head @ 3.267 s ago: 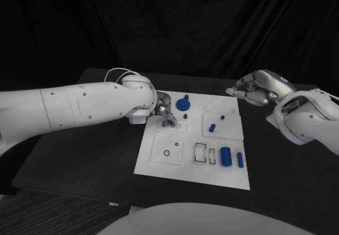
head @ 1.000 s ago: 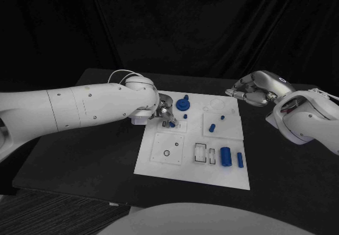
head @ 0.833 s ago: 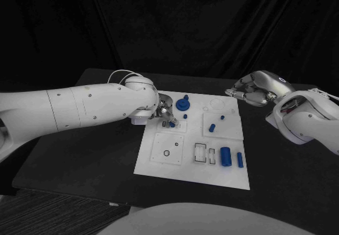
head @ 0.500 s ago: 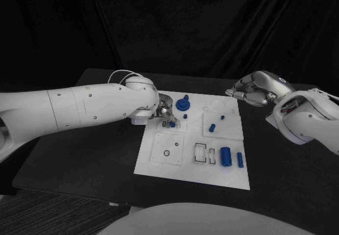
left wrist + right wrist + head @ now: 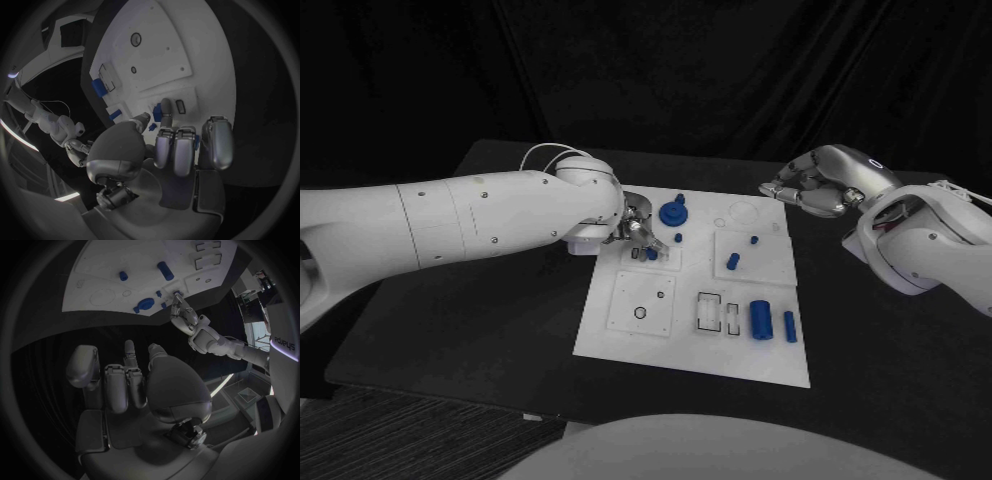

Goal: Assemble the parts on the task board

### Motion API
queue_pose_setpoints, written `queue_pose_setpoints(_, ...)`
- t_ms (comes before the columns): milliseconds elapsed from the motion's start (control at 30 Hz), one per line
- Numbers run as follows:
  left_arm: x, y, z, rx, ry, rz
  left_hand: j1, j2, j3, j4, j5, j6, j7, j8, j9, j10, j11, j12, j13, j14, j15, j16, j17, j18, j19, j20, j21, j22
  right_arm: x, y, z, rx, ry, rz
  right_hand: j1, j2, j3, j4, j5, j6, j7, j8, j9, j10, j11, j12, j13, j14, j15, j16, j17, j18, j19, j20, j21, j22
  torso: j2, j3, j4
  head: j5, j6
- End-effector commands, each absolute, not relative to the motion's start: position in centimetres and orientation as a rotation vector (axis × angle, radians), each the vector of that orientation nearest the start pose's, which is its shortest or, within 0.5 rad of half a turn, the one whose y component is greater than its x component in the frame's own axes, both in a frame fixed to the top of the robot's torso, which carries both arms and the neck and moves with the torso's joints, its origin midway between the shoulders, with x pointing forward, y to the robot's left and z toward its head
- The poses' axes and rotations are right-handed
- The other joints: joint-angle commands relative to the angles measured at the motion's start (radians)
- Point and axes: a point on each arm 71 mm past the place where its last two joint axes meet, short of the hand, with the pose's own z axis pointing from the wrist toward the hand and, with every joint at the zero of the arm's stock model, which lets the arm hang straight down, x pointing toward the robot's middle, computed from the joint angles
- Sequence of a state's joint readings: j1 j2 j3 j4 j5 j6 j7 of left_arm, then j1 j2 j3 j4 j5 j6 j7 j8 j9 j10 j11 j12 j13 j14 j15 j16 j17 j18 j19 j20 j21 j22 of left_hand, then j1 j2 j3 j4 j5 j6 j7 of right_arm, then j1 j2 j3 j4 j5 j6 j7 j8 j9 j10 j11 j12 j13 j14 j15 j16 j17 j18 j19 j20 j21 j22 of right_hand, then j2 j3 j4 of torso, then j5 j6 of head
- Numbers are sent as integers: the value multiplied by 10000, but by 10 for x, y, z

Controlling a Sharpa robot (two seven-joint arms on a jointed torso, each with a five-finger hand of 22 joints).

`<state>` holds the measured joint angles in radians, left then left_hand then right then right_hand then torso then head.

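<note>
I have the left hand (image 5: 636, 231) down at the far left part of the white rectangular task board (image 5: 632, 335), fingertips over a small blue peg (image 5: 651, 254) that sits at a pair of dark slots. In the left wrist view one finger (image 5: 166, 111) is stretched out toward that spot with the thumb beside it, the other fingers curled back; I cannot tell whether the peg is pinched or only touched.

My right hand (image 5: 805, 187) hangs above the black table (image 5: 473, 300) just past the board's far right corner, well apart from the parts. Its fingers are curled in toward the palm with nothing between them, which the right wrist view (image 5: 128, 375) confirms.

On the board, a round blue knob with a stem (image 5: 674, 212) stands near the far edge, just beside the left hand. A tiny blue stud (image 5: 678, 239) lies next to it. Further right, a short blue pin (image 5: 753, 240) and a slightly longer blue peg (image 5: 733, 261) sit on a raised square panel. Toward the near right corner lies a thick ribbed blue cylinder (image 5: 760, 319) with a slim blue rod (image 5: 790, 326) beside it, both next to two outlined rectangular slots (image 5: 711, 312).
</note>
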<state>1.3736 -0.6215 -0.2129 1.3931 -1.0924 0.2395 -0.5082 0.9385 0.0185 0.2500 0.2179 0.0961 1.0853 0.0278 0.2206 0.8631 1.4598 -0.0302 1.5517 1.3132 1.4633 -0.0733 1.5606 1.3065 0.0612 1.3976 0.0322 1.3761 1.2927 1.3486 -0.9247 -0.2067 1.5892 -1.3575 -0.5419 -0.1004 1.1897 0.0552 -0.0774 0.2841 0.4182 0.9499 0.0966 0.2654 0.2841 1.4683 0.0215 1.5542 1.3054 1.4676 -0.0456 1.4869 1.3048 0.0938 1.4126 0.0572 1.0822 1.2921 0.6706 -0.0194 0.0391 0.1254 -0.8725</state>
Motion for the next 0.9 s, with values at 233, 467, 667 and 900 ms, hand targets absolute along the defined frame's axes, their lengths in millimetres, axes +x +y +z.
queue_pose_setpoints(233,501,146,-213,1264,23891,-3474,-26,15,-282,125,85,274,-32,133,352,925,-116,-90,2310,1075,-140,102,2643,46,32,-42,-160,991,479,-230,-158,-478,15144,6122,137,25,-215,-2,191,-105,-8,161,162,1025,-19,166,2654,754,-28,-159,1586,55,-113,28,-183,1455,4,0,-2,-2,-2)
queue_pose_setpoints(467,501,146,-213,1295,23900,-3544,435,152,-393,-86,940,-14,-90,626,1294,911,-160,-111,2294,1075,-190,102,2643,48,32,-94,-216,1026,479,-230,-158,-481,15157,6115,137,25,-215,-2,191,-105,-8,161,162,1025,-19,166,2654,754,-28,-159,1586,55,-113,28,-183,1455,0,1,-6,5,-2)
queue_pose_setpoints(667,501,145,-214,1309,23878,-3637,708,218,-336,-258,1722,-219,-120,854,1768,910,-197,-112,2296,1075,-210,102,2643,49,35,-117,-247,1056,479,-229,-159,-481,15197,6104,158,21,-222,0,201,-105,-7,163,167,1025,-18,166,2654,752,-28,-167,1578,58,-118,29,-202,1450,2,4,-6,17,-2)
queue_pose_setpoints(900,501,144,-214,1331,23850,-3761,1199,174,30,-727,2684,-341,-183,953,2056,908,-252,-115,2295,1075,-254,102,2643,53,37,-159,-284,1087,480,-230,-159,-468,15240,6072,158,21,-222,0,201,-105,-7,163,167,1025,-18,166,2654,752,-28,-167,1578,58,-118,29,-202,1450,3,2,-2,11,-2)
